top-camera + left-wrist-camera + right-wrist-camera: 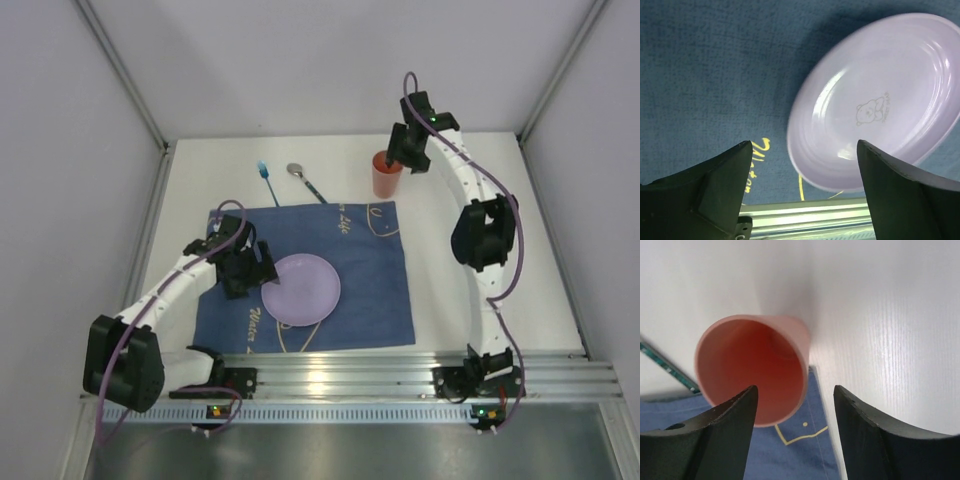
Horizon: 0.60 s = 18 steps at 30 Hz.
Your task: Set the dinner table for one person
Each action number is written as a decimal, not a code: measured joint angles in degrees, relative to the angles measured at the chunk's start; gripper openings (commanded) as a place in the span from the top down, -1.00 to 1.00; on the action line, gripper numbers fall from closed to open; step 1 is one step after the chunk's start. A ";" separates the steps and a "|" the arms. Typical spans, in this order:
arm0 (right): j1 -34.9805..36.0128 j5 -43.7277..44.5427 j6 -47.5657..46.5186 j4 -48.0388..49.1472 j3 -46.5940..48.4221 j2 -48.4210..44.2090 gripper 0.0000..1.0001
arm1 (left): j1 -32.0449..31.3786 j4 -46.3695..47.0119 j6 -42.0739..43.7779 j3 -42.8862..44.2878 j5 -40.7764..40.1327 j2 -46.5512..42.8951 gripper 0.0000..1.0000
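The white dinner table (522, 263) carries a dark blue cloth (370, 290) with a lilac plate (300, 290) on it. My left gripper (258, 268) hovers at the plate's left edge. In the left wrist view the left gripper (804, 143) is open, and the plate (880, 100) lies flat on the cloth (715, 75) beyond its fingertips, untouched. A pink cup (386, 176) stands upright at the cloth's far right corner. My right gripper (402, 152) hangs just above it. The right gripper (795, 387) is open, and the cup (752, 365) sits below and left of the gap, not gripped.
A blue-handled fork (266, 183) and a spoon (303, 178) lie on the bare table beyond the cloth's far edge. The spoon's patterned handle (665, 365) shows left of the cup. A silver rail (350, 365) runs along the near edge. Grey walls close in the other sides.
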 measured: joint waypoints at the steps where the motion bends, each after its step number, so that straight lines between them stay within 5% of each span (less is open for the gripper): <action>1: 0.00 1.31 0.37 0.02 0.00 0.66 -0.25 | 0.00 -0.68 -0.04 0.02 -0.44 -0.04 -0.84; 4: -0.04 4.02 1.20 0.26 -0.02 2.29 -0.01 | 0.00 -2.51 -0.11 0.42 -1.46 -0.61 -0.84; 5: -0.09 4.42 1.36 0.59 -0.02 2.73 0.58 | 0.00 -3.28 -0.13 0.81 -1.70 -0.94 -0.83; 7: -0.17 4.68 1.77 1.25 0.17 3.91 1.00 | 0.00 -4.52 -0.13 1.81 -2.12 -1.95 -0.82; 18: 0.04 6.71 2.14 3.78 -0.57 0.13 1.00 | 0.00 -6.99 -0.37 4.39 -4.92 -5.14 -0.78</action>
